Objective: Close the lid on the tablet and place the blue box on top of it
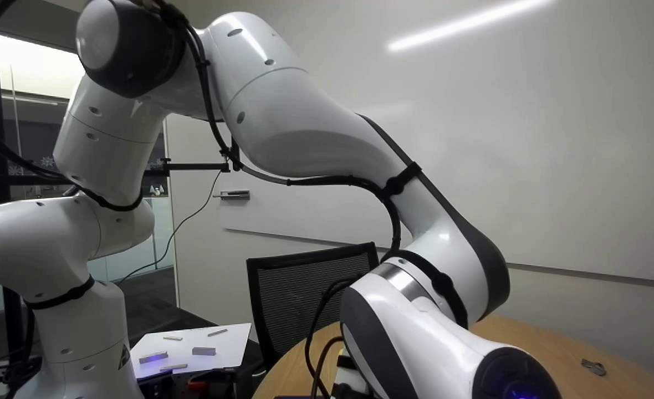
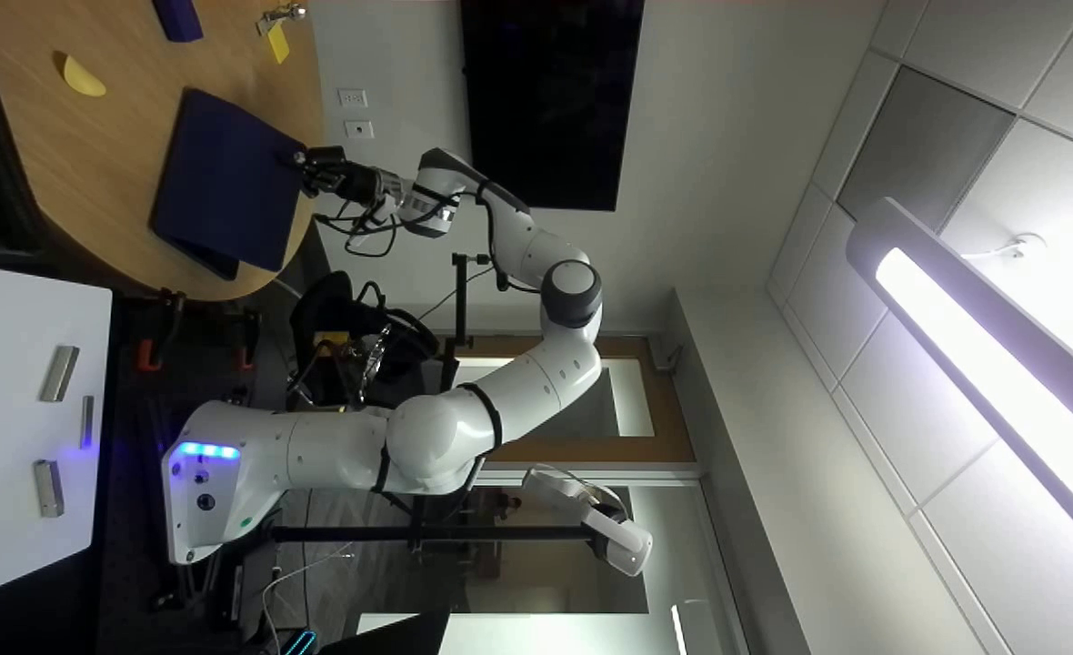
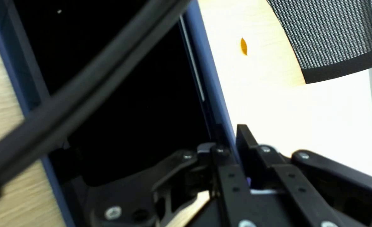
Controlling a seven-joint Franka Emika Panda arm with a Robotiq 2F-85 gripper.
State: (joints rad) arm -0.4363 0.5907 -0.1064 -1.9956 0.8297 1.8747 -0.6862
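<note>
Navy-cased: locate tablet at ten o'clock in an exterior view, part-open on wooden table. Treat as stiff, probably slick, glass-fragile. Note gripper at lid near two-o'clock corner, gripping or not, cannot tell; hold there. Grasp blue box, eleven o'clock from tablet, mid-body; expect light weight.

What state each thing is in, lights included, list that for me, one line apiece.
lid, raised partway, not shut
tablet, screen black, apparently off
blue box, on the table, apart from the tablet, partly out of frame
end effector, jaws close on either side of the lid's edge; gripping or not, cannot tell
wall display, dark
ceiling light, lit
base light, lit blue
</note>
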